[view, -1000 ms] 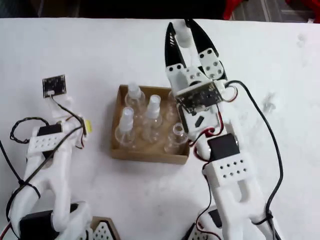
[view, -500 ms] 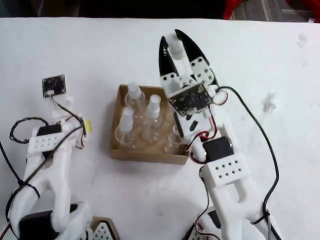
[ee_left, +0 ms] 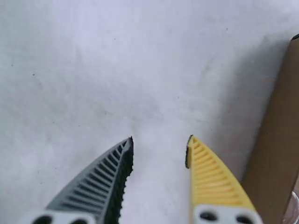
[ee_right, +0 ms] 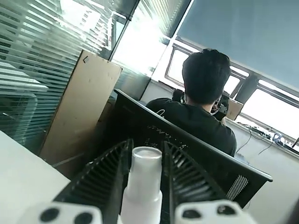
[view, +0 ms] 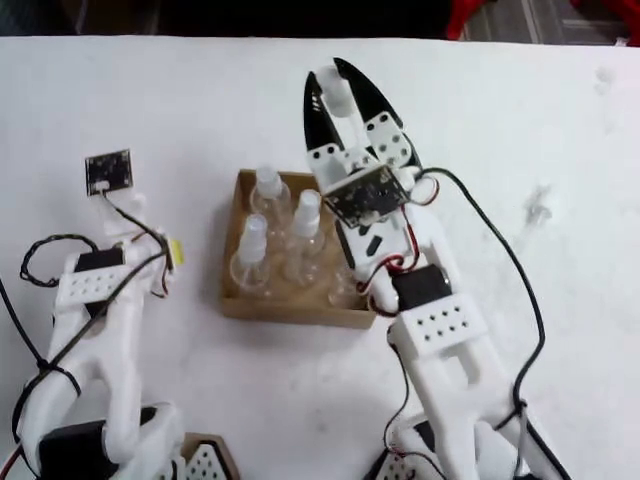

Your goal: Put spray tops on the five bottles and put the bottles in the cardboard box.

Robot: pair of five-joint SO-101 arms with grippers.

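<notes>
**Spray top swinging across toward the box's far rim**

The right gripper point(view: 335, 85) is carrying a white spray top point(ee_right: 142, 179), with both fingers closing on its sides. Over the past second it has been sweeping sideways. It started past the far right corner of the cardboard box point(view: 232, 290) and is now nearing the middle of the box's far rim. As it goes, the arm is sliding over the box's right side and covering the open-necked bottle that was showing there a moment ago. The three capped bottles point(view: 305, 215) are standing untouched in the box's left and middle.

The left gripper point(ee_left: 159, 144) is hanging just off the box's left wall with its fingers apart and nothing between them, low over the desk point(view: 150, 100).

By my reading, the top is being lined up for one of the uncapped bottles on the box's right. The gripper is still pointing out beyond the rim, so it probably needs to tip down and pull back before seating.
</notes>
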